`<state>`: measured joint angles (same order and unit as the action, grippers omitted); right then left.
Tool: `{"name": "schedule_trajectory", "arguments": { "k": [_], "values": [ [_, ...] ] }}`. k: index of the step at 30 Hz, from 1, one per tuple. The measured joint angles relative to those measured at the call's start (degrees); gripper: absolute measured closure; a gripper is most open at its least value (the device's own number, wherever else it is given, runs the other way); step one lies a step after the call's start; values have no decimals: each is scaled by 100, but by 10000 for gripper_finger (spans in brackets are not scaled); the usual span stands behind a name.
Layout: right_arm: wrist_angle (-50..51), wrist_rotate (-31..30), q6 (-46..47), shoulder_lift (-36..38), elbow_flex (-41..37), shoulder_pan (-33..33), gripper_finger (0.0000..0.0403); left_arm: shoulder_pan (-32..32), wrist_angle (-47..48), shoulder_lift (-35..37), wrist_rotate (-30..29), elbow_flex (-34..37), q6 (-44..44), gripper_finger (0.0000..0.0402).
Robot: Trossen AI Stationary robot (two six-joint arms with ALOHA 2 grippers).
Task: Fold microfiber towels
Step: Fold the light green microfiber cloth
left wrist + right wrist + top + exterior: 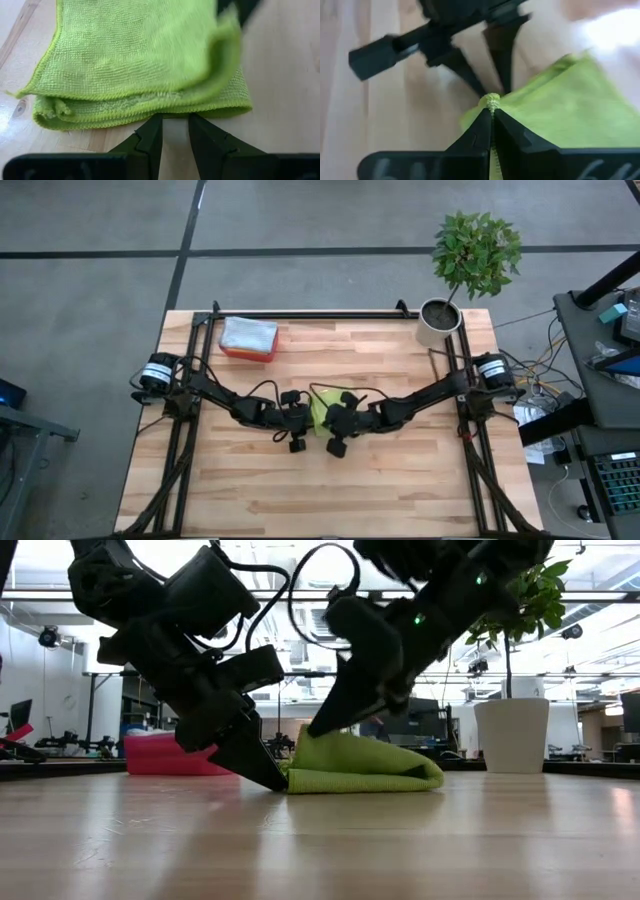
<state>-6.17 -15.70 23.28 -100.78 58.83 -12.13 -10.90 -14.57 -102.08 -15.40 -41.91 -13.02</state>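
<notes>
A lime green microfiber towel (320,412) lies folded in several layers at the middle of the table, its underside flat on the wood (365,775). My right gripper (492,112) comes from the table's right and is shut on the cloth. My left gripper (175,125) comes from the table's left with its fingers slightly apart and bare wood between them. Its tips stand low at the towel's left edge (290,780). My left gripper has both fingertips (155,125) at the folded towel's near edge (175,114), slanting down from the table's left; I cannot tell whether they touch the cloth. My right gripper pinches a small tuft of the upper layer's edge (492,101) between its two fingertips, slanting down from the table's right. The held edge (322,736) stands a little above the rest of the towel, which stays on the table.
A pink-red bin (248,338) holding a pale cloth stands at the far left. A potted plant (440,320) stands at the far right corner. Bare wood lies in front of the towel toward the near edge.
</notes>
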Motion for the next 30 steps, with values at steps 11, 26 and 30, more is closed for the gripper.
{"name": "schedule_trajectory", "arguments": {
  "k": [11,26,30],
  "values": [
    [-485,680,-52,-600,194,12,358,0,2,0,11,-4,12,320],
    [1208,1123,-656,-43,781,264,229,0,-1,0,15,4,16,320],
    [1416,1103,-1051,60,830,596,225,0,0,0,15,4,18,320]
  ]
}}
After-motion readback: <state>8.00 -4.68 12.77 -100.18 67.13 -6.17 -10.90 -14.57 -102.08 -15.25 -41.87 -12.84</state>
